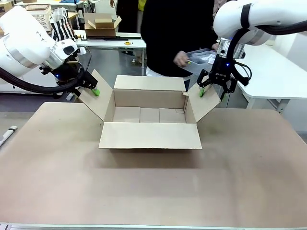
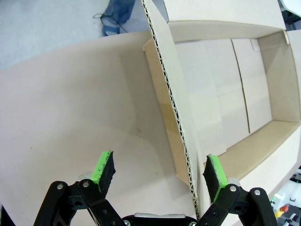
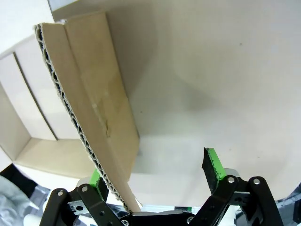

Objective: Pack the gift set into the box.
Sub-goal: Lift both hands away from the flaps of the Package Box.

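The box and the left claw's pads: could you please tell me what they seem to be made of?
The box is matte brown corrugated cardboard: fluting shows along its cut flap edge. The left claw carries matte green pads, probably rubber or foam.

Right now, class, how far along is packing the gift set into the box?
Done: the box stands open, flaps spread, inside empty. In hand: the left gripper and right gripper straddle its side flaps with open fingers; the person holds the grey tray beyond it. Left: the packing itself; nothing is in yet.
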`<state>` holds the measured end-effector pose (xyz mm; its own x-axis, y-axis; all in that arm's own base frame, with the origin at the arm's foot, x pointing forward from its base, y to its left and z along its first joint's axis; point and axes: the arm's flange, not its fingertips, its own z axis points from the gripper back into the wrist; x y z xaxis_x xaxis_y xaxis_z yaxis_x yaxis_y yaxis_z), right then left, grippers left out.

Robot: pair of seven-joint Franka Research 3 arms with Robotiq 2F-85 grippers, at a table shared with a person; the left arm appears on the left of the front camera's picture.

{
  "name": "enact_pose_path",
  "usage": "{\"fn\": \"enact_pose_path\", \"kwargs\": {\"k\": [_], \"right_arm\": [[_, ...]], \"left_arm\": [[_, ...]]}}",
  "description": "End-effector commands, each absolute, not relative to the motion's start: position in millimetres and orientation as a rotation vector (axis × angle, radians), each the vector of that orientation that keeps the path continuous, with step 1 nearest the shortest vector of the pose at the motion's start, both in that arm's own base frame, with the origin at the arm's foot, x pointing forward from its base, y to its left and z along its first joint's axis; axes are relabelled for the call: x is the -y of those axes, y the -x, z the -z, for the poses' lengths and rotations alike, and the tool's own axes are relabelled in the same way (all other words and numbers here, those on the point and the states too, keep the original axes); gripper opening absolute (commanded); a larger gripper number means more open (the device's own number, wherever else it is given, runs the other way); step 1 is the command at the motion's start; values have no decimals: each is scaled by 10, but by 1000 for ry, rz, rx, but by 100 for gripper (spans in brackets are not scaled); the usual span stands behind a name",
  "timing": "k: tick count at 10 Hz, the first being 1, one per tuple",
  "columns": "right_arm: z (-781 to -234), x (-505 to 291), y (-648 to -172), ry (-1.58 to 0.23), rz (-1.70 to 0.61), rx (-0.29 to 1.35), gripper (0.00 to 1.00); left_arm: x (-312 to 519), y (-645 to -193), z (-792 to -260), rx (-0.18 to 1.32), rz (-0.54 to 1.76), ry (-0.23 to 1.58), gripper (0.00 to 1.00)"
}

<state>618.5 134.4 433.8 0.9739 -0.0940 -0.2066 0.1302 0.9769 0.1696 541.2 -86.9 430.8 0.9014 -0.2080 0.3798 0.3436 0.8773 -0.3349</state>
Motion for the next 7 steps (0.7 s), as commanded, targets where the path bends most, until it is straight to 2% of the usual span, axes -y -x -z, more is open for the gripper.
{"fn": "enact_pose_path", "kwargs": {"k": [1, 7], "right_arm": [[-4373, -1340, -6194, -155, 134, -200, 100], [-4373, -1340, -6194, -155, 134, -200, 100]], "left_arm": [[867, -5408, -4323, 342, 283, 396, 100], [867, -5408, -4323, 342, 283, 396, 100]]}}
